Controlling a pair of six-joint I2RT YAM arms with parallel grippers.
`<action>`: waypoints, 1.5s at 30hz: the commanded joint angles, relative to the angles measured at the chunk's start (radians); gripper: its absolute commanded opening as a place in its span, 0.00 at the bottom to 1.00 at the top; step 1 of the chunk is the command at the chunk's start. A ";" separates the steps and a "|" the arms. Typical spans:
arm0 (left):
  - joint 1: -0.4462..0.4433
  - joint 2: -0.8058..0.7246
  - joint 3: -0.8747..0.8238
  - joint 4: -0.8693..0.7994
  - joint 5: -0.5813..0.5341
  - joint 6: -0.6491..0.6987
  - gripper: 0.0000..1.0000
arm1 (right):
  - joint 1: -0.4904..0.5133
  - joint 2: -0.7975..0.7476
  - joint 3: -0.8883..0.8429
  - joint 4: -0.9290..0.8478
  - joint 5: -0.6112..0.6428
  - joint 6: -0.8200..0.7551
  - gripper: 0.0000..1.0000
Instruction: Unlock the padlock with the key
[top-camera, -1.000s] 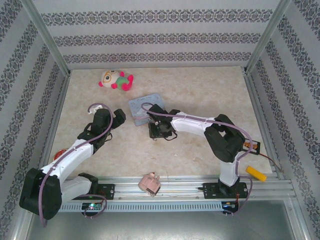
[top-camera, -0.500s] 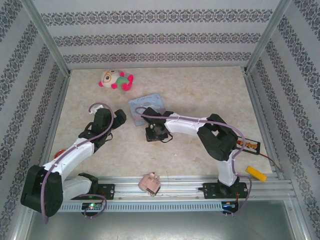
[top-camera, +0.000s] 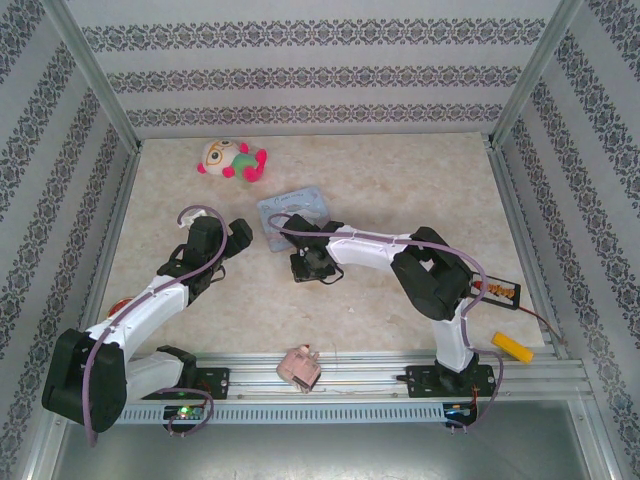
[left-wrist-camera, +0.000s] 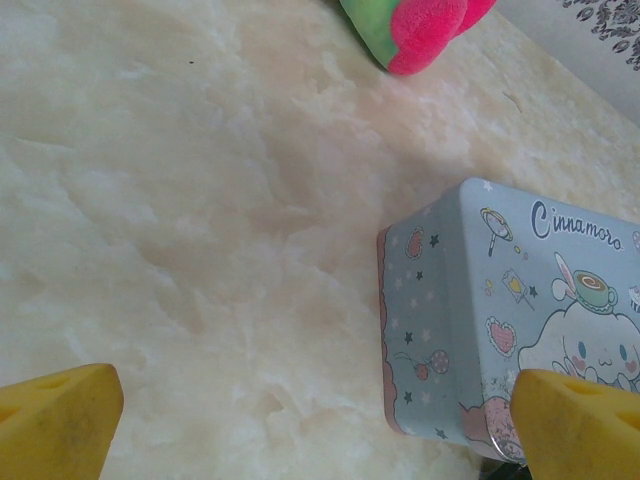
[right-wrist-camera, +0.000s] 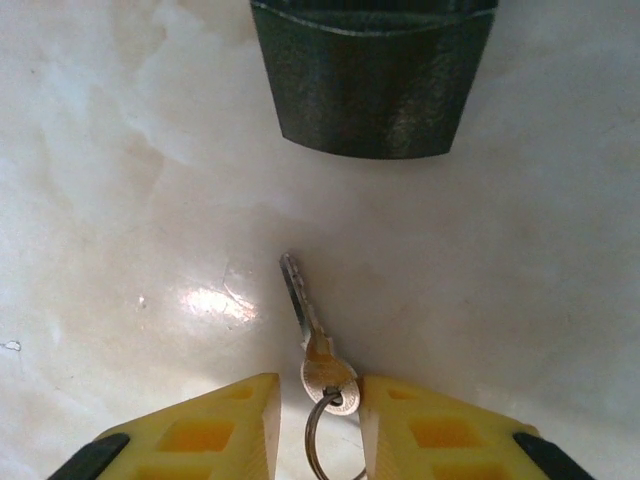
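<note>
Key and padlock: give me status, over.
Left gripper open wide, by the Cinnamoroll tin. Right gripper low, jaws astride head of key, not yet clamped. Key flat on table, tip toward padlock, apart. Nothing between them.

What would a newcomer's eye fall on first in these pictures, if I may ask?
Probably the silvery key lying on the marbled table between the yellow fingers of the right claw, its blade pointing toward the dark padlock just beyond. Next, the pale blue cartoon tin mid-table and the pink-and-green plush toy at the far left.

right jaws narrower (about key (right-wrist-camera: 318, 352)), arm (top-camera: 372, 246) leftward
</note>
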 joint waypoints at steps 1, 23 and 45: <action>0.017 -0.002 0.013 0.024 0.008 -0.009 0.99 | 0.007 0.033 0.009 -0.048 0.025 -0.011 0.27; 0.047 -0.094 0.082 -0.021 0.099 0.127 0.99 | -0.043 -0.222 -0.169 0.167 -0.046 -0.217 0.00; 0.034 -0.028 0.313 -0.067 0.880 0.289 0.84 | -0.278 -0.720 -0.607 0.813 -0.556 -0.063 0.00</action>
